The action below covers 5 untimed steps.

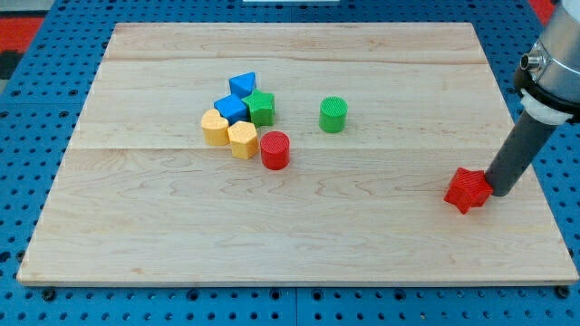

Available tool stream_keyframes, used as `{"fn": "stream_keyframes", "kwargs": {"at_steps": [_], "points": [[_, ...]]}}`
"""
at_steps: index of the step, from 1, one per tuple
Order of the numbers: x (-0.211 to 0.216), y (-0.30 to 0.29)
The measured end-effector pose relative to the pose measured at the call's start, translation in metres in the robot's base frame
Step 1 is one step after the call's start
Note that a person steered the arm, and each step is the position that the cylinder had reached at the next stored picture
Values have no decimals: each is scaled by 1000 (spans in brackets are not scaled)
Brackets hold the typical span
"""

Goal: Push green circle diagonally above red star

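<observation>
The green circle (333, 115) stands alone near the middle of the wooden board (136, 226). The red star (468, 189) lies far off at the view's lower right. My tip (501, 192) rests on the board right beside the red star, on its right side, touching or nearly touching it. The green circle is well up and to the left of my tip.
A cluster lies left of the green circle: a blue triangle-like block (242, 85), a blue block (232, 109), a green star (261, 108), two yellow blocks (215, 128) (242, 139), and a red cylinder (275, 150). The board's right edge is near my tip.
</observation>
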<state>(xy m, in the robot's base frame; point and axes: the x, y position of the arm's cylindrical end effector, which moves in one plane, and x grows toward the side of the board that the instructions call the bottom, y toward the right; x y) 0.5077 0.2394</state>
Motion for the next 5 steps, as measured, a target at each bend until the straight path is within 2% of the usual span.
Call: {"fn": "stream_keyframes", "kwargs": {"at_steps": [1, 2, 3, 4, 5], "points": [[-20, 9], [13, -51], [-5, -31], [-87, -4], [-154, -57]]}}
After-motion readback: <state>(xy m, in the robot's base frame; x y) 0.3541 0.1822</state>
